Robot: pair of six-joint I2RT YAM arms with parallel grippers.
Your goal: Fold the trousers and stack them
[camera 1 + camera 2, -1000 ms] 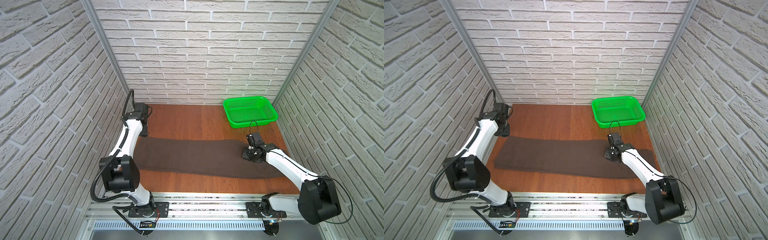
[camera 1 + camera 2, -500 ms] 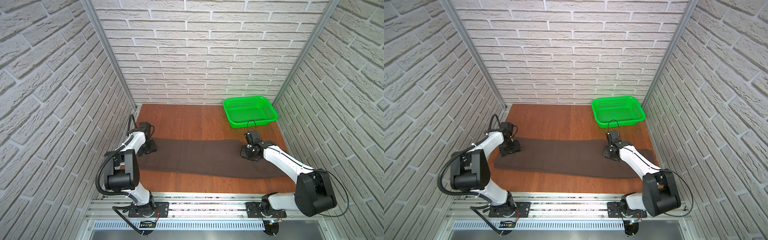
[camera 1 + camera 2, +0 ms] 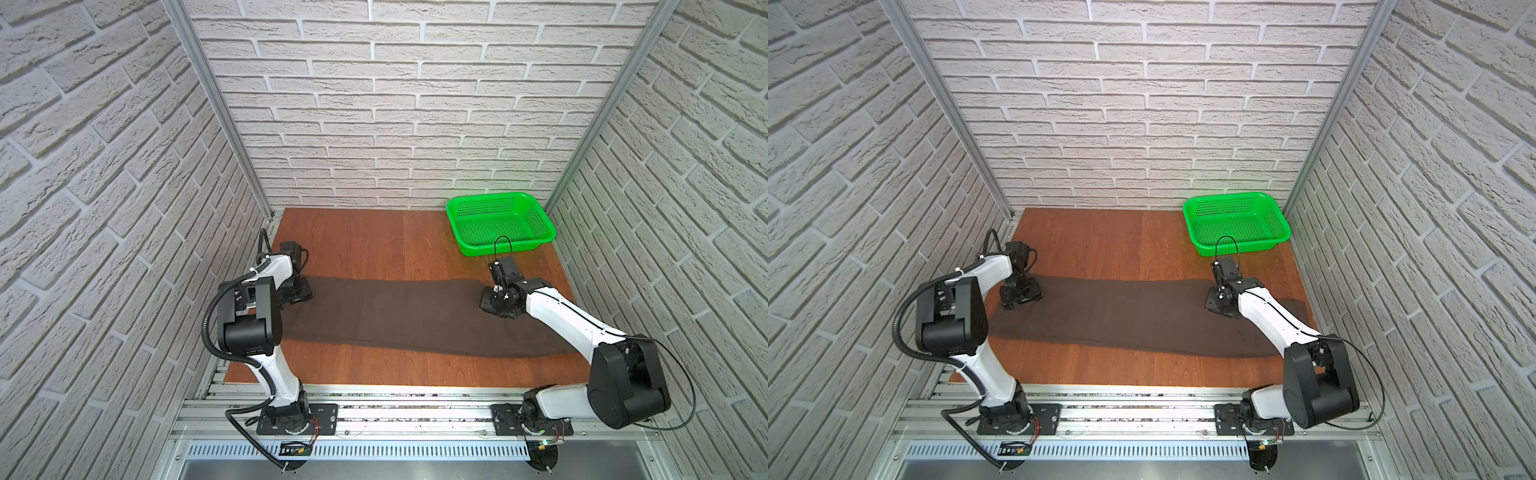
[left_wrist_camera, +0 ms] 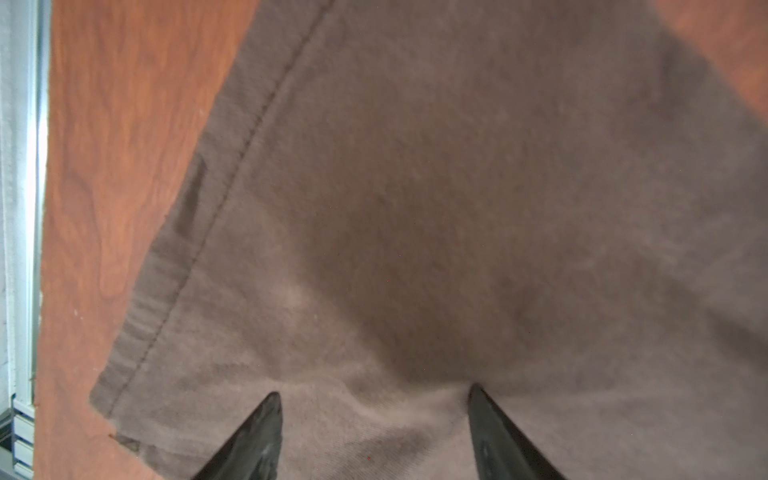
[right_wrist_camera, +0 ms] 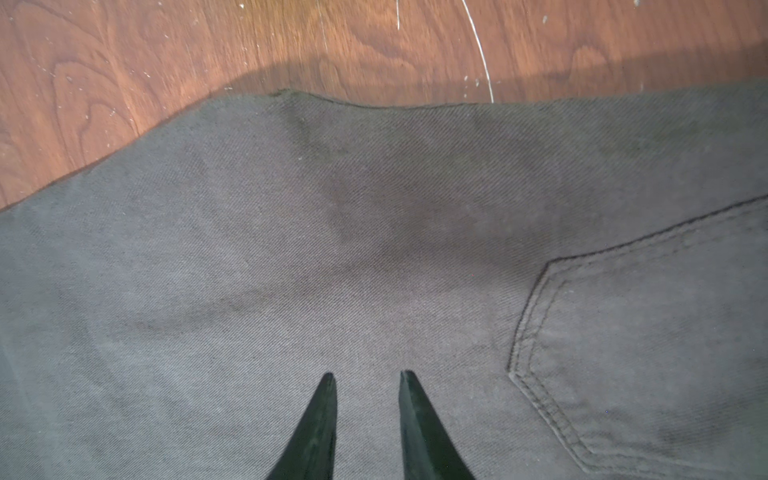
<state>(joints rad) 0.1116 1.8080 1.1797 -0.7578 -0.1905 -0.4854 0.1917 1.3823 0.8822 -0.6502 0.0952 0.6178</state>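
Wooden table [image 3: 374, 241]: trousers [image 3: 395, 316], green basket [image 3: 528, 246] behind.

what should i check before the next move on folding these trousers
1. Trousers spread flat along the table: ok.
2. Left gripper open over the hem end: ok.
3. Right gripper open wide enough to grasp: not ok, jaws only narrowly apart, beside the pocket.
4. Cloth pinched by either gripper: not ok, none visibly pinched.
5. Fingertips touching the cloth: cannot tell.
6. Green basket apart from the trousers: ok.
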